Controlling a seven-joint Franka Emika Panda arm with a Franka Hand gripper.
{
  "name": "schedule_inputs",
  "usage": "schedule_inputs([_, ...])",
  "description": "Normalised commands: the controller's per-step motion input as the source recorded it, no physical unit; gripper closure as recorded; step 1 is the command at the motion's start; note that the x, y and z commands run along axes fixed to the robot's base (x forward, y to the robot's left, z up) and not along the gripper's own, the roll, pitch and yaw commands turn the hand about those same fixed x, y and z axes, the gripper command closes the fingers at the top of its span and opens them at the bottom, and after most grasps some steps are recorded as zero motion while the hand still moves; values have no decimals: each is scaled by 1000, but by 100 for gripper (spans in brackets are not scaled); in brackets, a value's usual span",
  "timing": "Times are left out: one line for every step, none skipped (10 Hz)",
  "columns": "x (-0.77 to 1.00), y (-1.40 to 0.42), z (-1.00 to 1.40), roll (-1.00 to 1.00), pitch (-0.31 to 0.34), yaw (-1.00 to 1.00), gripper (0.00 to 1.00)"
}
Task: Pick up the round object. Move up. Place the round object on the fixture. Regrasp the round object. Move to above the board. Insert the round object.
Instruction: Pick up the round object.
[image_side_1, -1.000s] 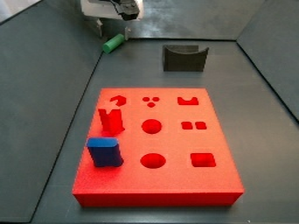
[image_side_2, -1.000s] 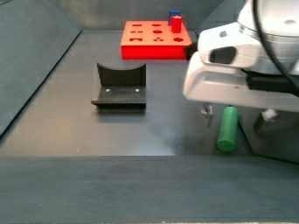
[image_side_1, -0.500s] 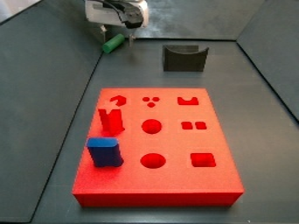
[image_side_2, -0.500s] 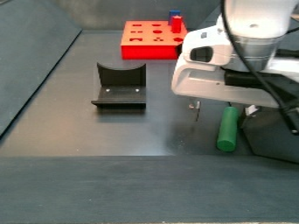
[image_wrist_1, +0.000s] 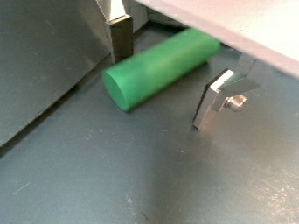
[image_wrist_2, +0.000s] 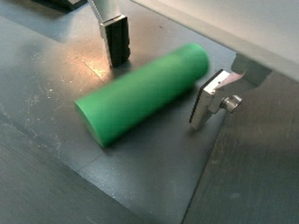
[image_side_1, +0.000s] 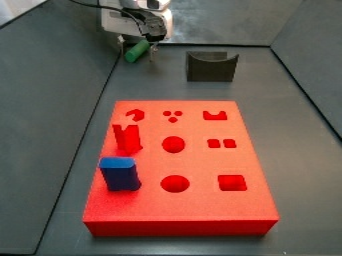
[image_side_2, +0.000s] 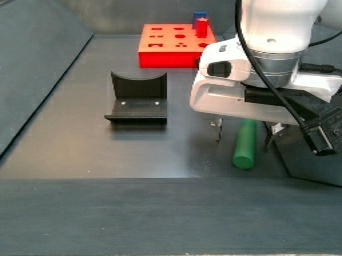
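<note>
Wrist views: round object (image_wrist_1: 162, 68) lying on floor between fingers of spread claw (image_wrist_1: 163, 74), untouched.

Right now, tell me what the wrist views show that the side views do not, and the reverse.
Only the wrist views show close up the two open fingers flanking the green peg, which lies on the floor, neither pad touching it. Only the side views show the red board, the blue block and the fixture. Both share the green peg beneath the gripper.
</note>
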Motion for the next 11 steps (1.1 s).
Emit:
schedule_inputs([-106, 26, 0, -61, -56, 0, 0])
schedule_inputs([0, 0, 0, 0, 0, 0, 0])
schedule_inputs([0, 0, 0, 0, 0, 0, 100])
schedule_inputs([0, 0, 0, 0, 0, 0, 100])
schedule_inputs([0, 0, 0, 0, 0, 0, 100])
schedule_inputs([0, 0, 0, 0, 0, 0, 100])
schedule_inputs([0, 0, 0, 0, 0, 0, 100])
schedule_inputs([0, 0, 0, 0, 0, 0, 100])
schedule_inputs([0, 0, 0, 0, 0, 0, 100])
schedule_inputs([0, 0, 0, 0, 0, 0, 100])
schedule_inputs([0, 0, 0, 0, 0, 0, 100])
